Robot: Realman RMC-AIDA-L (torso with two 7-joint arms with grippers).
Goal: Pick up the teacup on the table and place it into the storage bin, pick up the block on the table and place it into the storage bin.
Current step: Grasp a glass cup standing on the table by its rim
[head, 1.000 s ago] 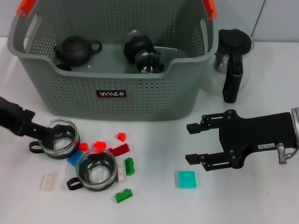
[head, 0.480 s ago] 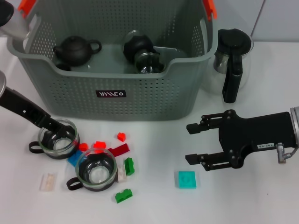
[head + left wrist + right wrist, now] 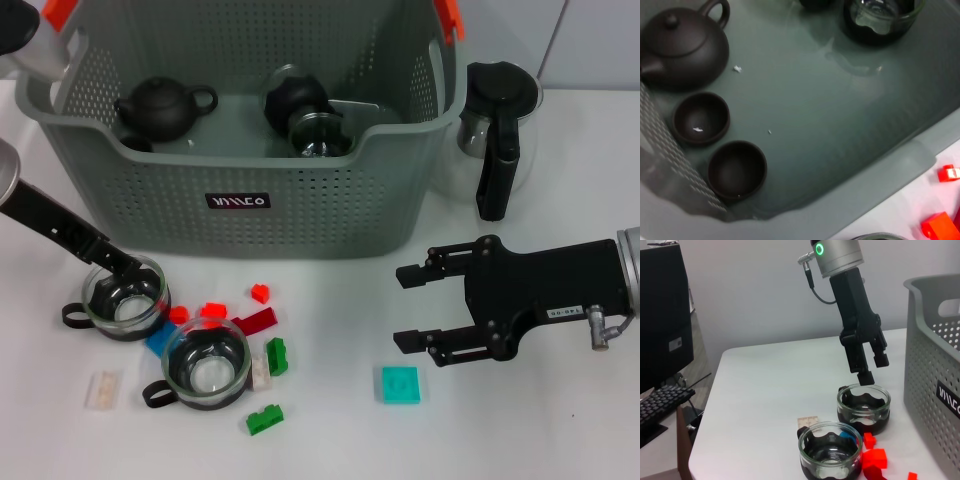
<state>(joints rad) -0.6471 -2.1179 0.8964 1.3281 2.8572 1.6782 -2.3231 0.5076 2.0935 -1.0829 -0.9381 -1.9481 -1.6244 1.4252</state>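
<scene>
Nearest the bottom of the head view, a green block (image 3: 264, 419) lies on the white table (image 3: 330, 440), with a teal square tile (image 3: 400, 384) to its right and a pale translucent tile (image 3: 103, 389) at lower left. Just above sits a glass teacup (image 3: 206, 364) in a black holder, ringed by loose pieces: a second green block (image 3: 276, 356), a white one, a blue one, a dark red bar (image 3: 255, 321) and small red blocks (image 3: 212, 311).

At centre right the right gripper (image 3: 417, 307) hangs over bare table, its two black fingers spread wide with nothing between them, well apart from the blocks.

At centre left is a second glass teacup (image 3: 125, 299), also in a black holder. The left gripper (image 3: 869, 369) reaches down to its rim; in the right wrist view one finger tip meets the far edge of this cup (image 3: 863, 408) while the other finger stands higher and separate, so the jaws look parted rather than clamped.

Further up, the storage bin (image 3: 240, 205) fills the upper half of the frame, grey and perforated, with orange clips at its handles. Inside lie a dark teapot (image 3: 160, 106), glass teacups in black holders, and, in the left wrist view, two small dark cups (image 3: 701, 117) side by side. At upper right, beside the bin, stands a glass carafe (image 3: 497, 130) with a black handle.
</scene>
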